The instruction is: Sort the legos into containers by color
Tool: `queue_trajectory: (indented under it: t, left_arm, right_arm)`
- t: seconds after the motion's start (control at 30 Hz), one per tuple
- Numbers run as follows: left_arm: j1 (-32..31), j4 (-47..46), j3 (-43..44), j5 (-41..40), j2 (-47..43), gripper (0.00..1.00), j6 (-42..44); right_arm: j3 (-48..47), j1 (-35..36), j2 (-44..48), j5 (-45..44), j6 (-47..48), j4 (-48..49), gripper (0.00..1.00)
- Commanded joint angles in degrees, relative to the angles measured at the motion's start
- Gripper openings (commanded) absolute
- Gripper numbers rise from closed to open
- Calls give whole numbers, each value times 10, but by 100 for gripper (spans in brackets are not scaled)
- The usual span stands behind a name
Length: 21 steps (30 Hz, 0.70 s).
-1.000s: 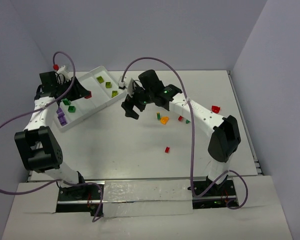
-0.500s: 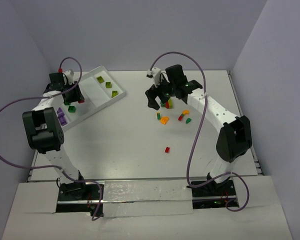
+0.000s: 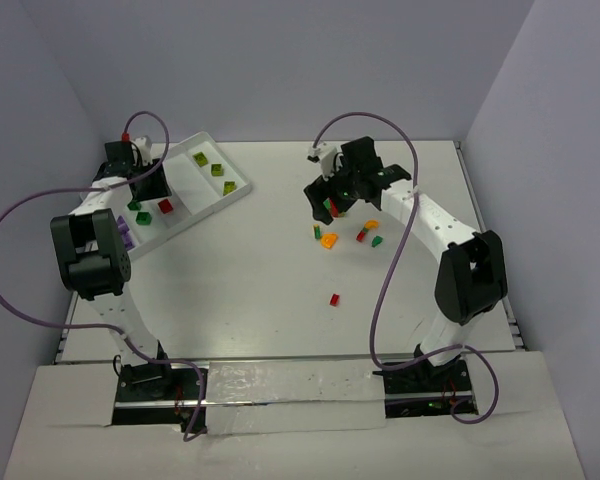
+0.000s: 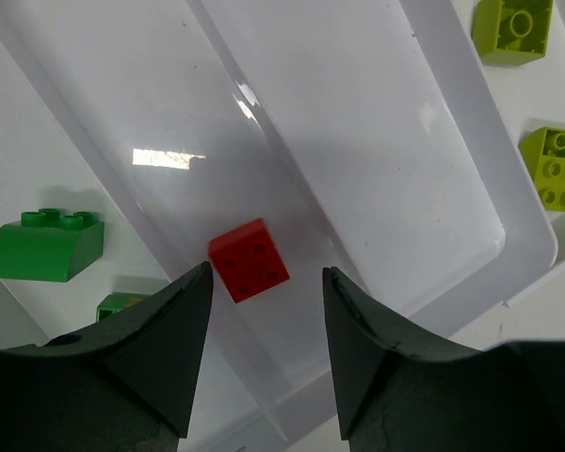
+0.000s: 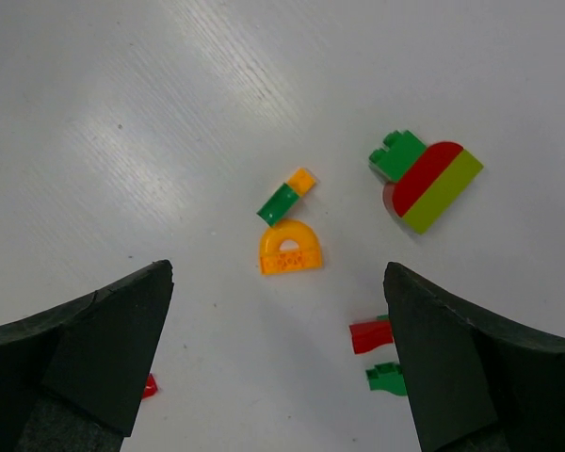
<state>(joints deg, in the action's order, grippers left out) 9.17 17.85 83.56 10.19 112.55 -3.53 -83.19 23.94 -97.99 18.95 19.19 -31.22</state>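
The flat white table (image 3: 240,270) looks smooth. On it sits a long, shiny white plastic tray (image 4: 424,141) with low walls. The left gripper (image 4: 266,282) has its dark jaws spread apart. A small square red plastic brick (image 4: 249,260) with four studs lies in a tray slot between their tips. The right gripper (image 5: 278,280) has its jaws spread wide above a little orange arch brick (image 5: 289,252) on the table.

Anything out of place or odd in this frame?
One thing: on the table, a mixed clump of green, red and lime pieces appears stuck together, so it fits no single colour compartment as it lies. Nothing looks spilled or damaged.
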Motion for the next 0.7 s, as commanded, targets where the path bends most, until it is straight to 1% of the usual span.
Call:
queue_trajectory:
  t: [0.0,0.1,0.27,0.3,0.33,0.43,0.53,0.6,0.67]
  left_arm:
    - [-5,-6,42,-9,-7,62,5]
    - [-6,2,49,-9,-13,63,5]
    - [-16,7,42,1,-46,63,5]
    - [-16,8,42,5,-47,63,5]
    - [-21,10,39,8,-59,63,4]
    - [-35,13,23,17,-87,64,4]
    - [-42,12,12,30,-107,65,-3]
    - [-48,14,6,37,-118,65,-9]
    - [-53,19,5,43,-129,66,-16]
  right_arm:
    - [10,-22,35,-39,9,-17,100]
    - [8,-42,29,-62,4,-23,99]
    - [-16,-66,-13,-95,4,-32,90]
    - [-17,-67,-14,-96,7,-32,90]
    - [-26,-67,-30,-112,8,-33,89]
    - [-58,-67,-66,-120,1,-43,89]
    - [-88,-68,-101,-117,-18,-45,89]
    - [-120,-69,-121,-110,-46,-49,89]
    - [-162,-68,-156,-108,-96,-60,91]
